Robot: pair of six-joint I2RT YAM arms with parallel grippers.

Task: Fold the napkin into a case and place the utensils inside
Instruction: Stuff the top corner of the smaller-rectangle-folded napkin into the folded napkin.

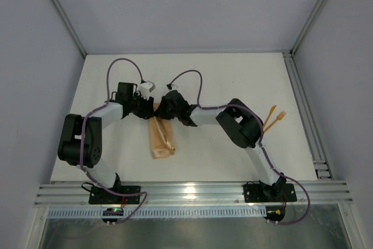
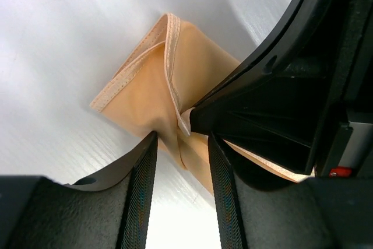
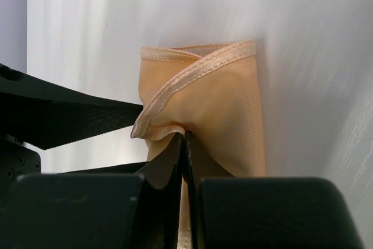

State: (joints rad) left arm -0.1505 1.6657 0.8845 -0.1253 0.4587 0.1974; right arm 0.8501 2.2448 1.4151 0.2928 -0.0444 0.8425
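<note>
Napkin (image 3: 221, 109) fold pinched in right end effector (image 3: 185, 144) (left end effector (image 2: 182, 144) parted).

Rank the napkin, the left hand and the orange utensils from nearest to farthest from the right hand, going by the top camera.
1. napkin: pinched in the right hand itself.
2. left hand: close by on its left.
3. utensils: far off to the right.

The left gripper (image 2: 182, 144) holds its jaws parted. The right gripper (image 3: 185, 139) is pinched closed, its tip just ahead of the left jaws.
</note>
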